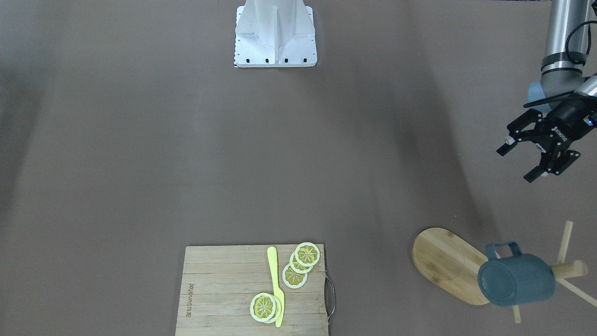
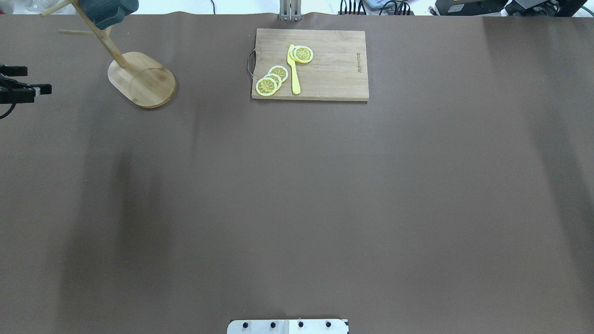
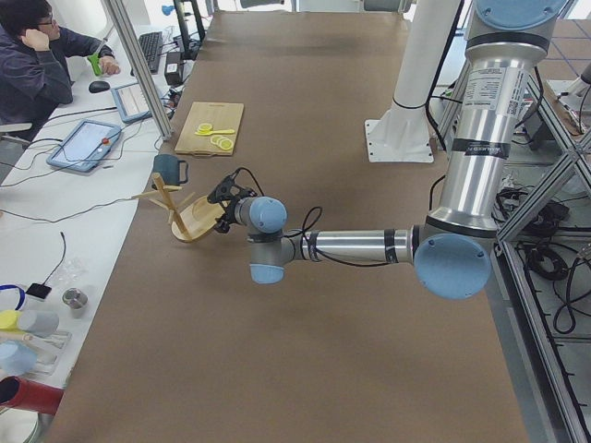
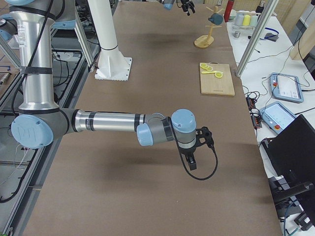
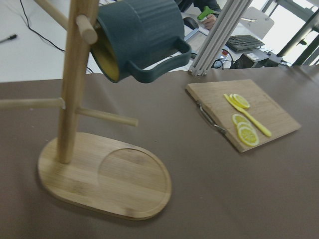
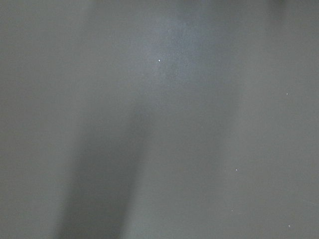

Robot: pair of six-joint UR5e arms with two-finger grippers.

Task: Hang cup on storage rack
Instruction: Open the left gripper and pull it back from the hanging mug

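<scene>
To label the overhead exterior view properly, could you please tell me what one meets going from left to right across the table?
left hand → storage rack, with the cup hanging on it → cutting board

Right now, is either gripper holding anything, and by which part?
The left gripper holds nothing: it is open, apart from the cup resting on the storage rack. For the right gripper, it cannot be told.
</scene>
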